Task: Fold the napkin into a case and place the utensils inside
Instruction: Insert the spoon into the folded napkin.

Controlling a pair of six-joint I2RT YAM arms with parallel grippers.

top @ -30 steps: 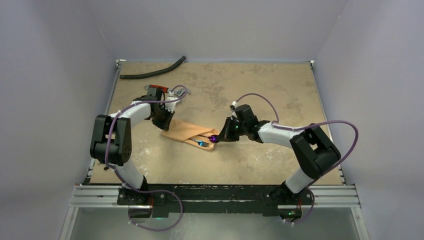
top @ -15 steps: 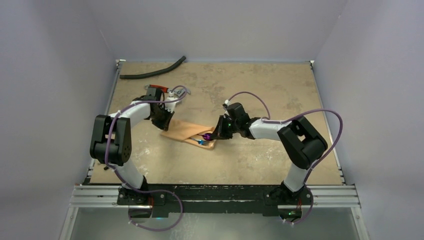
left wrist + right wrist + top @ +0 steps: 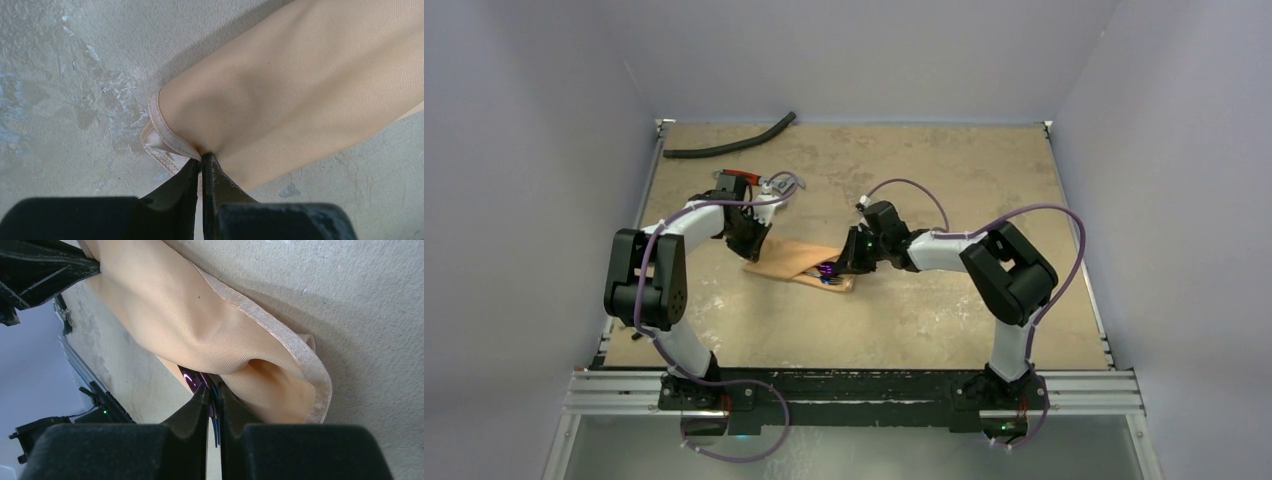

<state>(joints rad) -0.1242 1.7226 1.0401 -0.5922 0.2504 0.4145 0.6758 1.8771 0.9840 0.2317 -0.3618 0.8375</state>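
Observation:
The peach-orange napkin (image 3: 789,260) lies folded as a long narrow case in the middle of the table. My left gripper (image 3: 750,246) is shut on the case's left hemmed end (image 3: 172,142), its fingertips (image 3: 201,161) pinching the cloth. My right gripper (image 3: 839,268) is at the case's open right end, shut on the utensils (image 3: 213,392). The purple spoon (image 3: 194,378) and the blue fork (image 3: 216,429) show between its fingers, partly under the cloth (image 3: 200,325). In the top view only the spoon's purple glint (image 3: 826,268) and the fork's tines (image 3: 834,281) stick out.
A curved black hose (image 3: 729,146) lies at the table's far left. A red-handled wrench (image 3: 736,178) sits just behind my left wrist. Grey walls close in the table's left, far and right edges. My left gripper shows in the right wrist view (image 3: 45,265).
My right gripper has moved left toward the case with the spoon and fork, sliding them further under the cloth. The left gripper has stayed put on the case's end.

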